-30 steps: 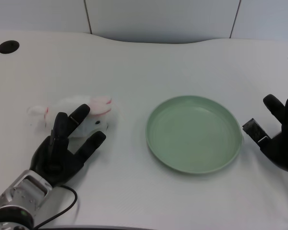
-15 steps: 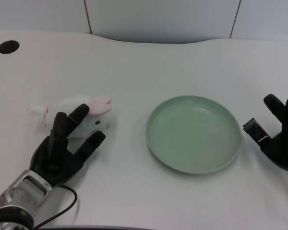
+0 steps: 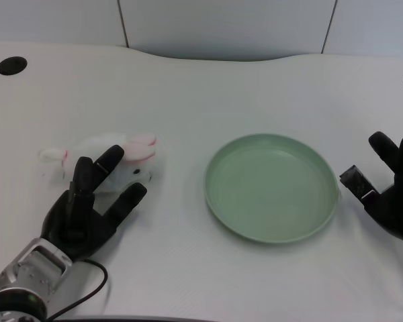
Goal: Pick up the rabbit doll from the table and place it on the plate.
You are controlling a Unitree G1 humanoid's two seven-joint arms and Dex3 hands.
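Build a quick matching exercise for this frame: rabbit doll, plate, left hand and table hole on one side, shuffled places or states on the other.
Things:
1. rabbit doll
2. plate
3. left hand
4. table hole

Descriptions:
A. green, nothing on it
B. dark, at the far left corner
C. white and pink, lying on the table left of the plate
D. black, fingers apart, just in front of the doll

Pairs: 1-C, 2-A, 3-D, 4-B

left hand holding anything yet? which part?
Nothing held. The left hand is spread, fingers apart, just in front of the rabbit doll, which lies on the table; its fingertips overlap the doll, but nothing closes around it.
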